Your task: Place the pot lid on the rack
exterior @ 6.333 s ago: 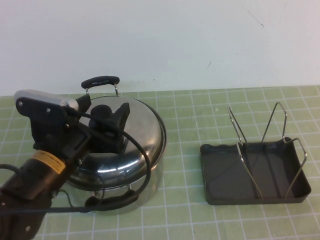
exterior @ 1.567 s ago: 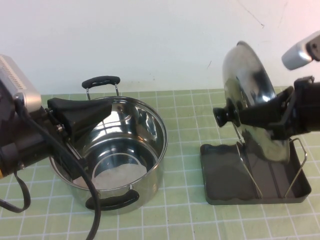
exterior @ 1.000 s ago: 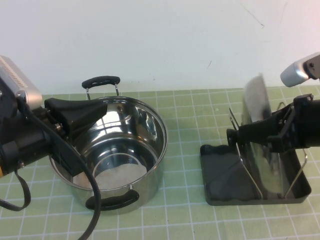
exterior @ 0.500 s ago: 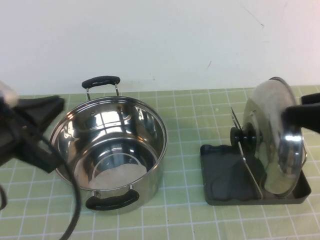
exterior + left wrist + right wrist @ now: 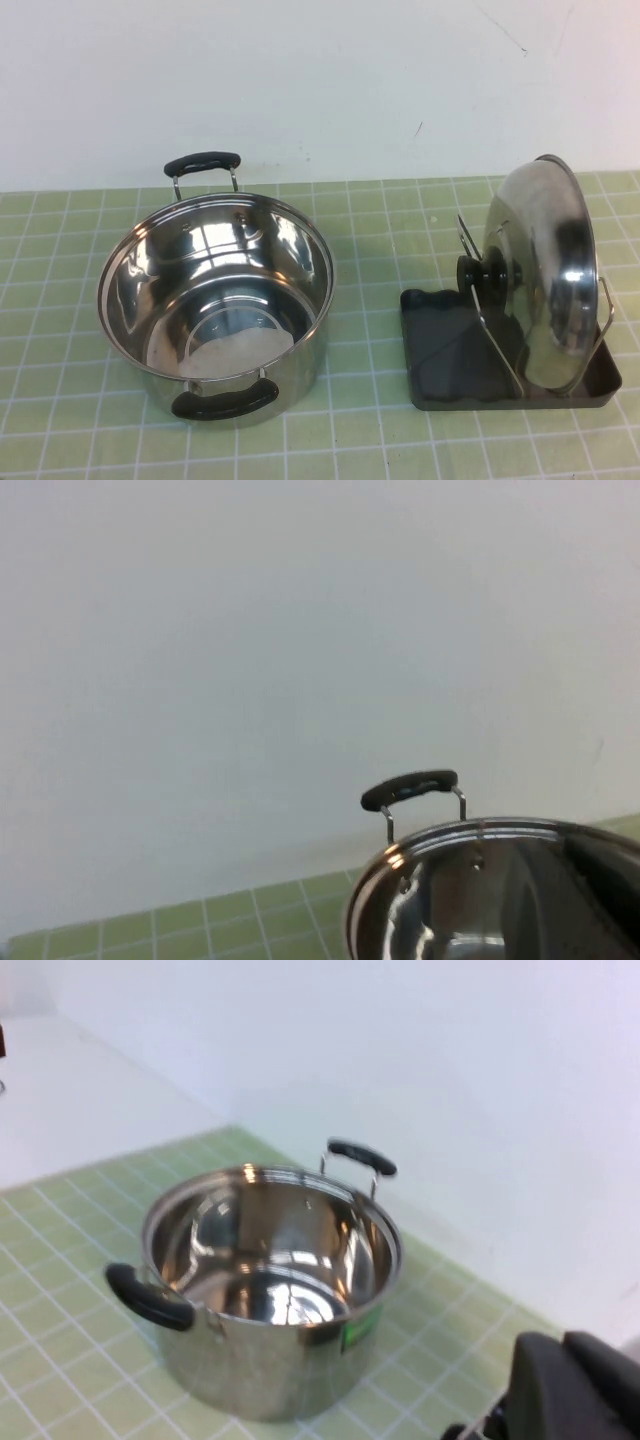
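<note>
Pot lid (image 5: 545, 275) stands on edge in the rack (image 5: 440, 345) at 3 o'clock, leaning betw. wire loops, black knob (image 5: 484, 273) facing 9 o'clock. Open steel pot (image 5: 216, 300) sits well apart at 9 o'clock on green grid mat (image 5: 370, 420).

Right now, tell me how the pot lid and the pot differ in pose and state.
The pot lid stands on edge, leaning against a wire loop of the rack; the pot sits upright on the green mat. The pot lid has one black knob, facing the pot; the pot has two black handles. The pot is open and empty. Both are shiny steel. Neither the left gripper nor the right gripper is in the high view.
</note>
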Controlling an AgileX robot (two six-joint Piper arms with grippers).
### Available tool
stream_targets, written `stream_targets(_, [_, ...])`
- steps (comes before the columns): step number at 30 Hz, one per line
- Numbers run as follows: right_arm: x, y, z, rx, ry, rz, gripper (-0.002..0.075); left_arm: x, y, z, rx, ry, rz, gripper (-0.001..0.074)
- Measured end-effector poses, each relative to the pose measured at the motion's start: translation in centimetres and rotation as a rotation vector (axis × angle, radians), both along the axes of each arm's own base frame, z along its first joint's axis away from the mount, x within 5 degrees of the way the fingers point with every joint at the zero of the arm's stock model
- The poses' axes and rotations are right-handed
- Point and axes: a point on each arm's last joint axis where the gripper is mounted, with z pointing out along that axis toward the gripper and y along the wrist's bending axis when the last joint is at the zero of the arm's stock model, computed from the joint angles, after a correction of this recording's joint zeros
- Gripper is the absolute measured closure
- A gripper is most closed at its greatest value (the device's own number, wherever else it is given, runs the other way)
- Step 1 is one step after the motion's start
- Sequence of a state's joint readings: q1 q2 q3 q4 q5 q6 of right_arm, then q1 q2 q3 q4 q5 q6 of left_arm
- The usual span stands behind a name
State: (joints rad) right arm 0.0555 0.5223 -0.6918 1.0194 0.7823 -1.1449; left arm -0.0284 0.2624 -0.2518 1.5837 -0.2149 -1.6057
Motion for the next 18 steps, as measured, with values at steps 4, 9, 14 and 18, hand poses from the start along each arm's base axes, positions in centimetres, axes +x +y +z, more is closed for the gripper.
stream_targets(4, [-2.8,0.0,-0.9,0.026,-0.070,0.011,0.0723,-1.8,0.5,-0.9,-0.072,-0.076,0.037,0.0734])
stream_targets(9, [-5.7,-0.1,-2.4,0.029,-0.182,0.028,0.0727,-2.6,0.4,-1.7,-0.090,-0.112,0.023,0.0734])
stream_targets(14, [-6.8,-0.3,-3.6,0.049,-0.236,0.003,0.0727,-2.8,-0.1,-1.8,-0.081,-0.113,-0.032,0.0734])
stream_targets(18, [-6.4,-0.3,-4.4,0.053,-0.212,-0.005,0.0727,-2.8,-0.5,-1.9,-0.053,-0.111,-0.067,0.0734])
